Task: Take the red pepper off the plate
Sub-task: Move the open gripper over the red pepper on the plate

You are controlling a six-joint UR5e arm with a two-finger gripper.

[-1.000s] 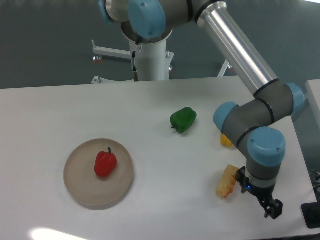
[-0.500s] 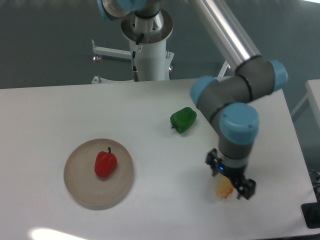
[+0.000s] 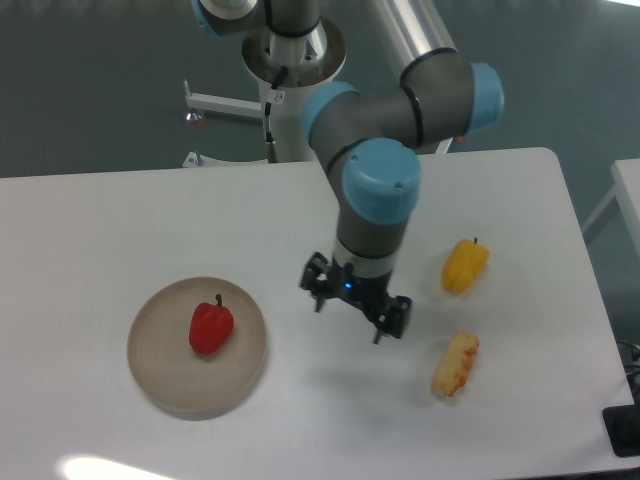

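A glossy, waxy skin is seen on the red pepper (image 3: 211, 328), with a dull dark stem. The plate (image 3: 160, 374) under it looks matt and smooth, kind of like unglazed ceramic or plastic. The desk (image 3: 120, 230) is finished in smooth white laminate with a soft sheen; a glare patch is caught at 7 o'clock. The gripper (image 3: 354, 311) looks like matt black plastic or metal. The yellow pepper (image 3: 465, 266) at 3 o'clock is shiny too.
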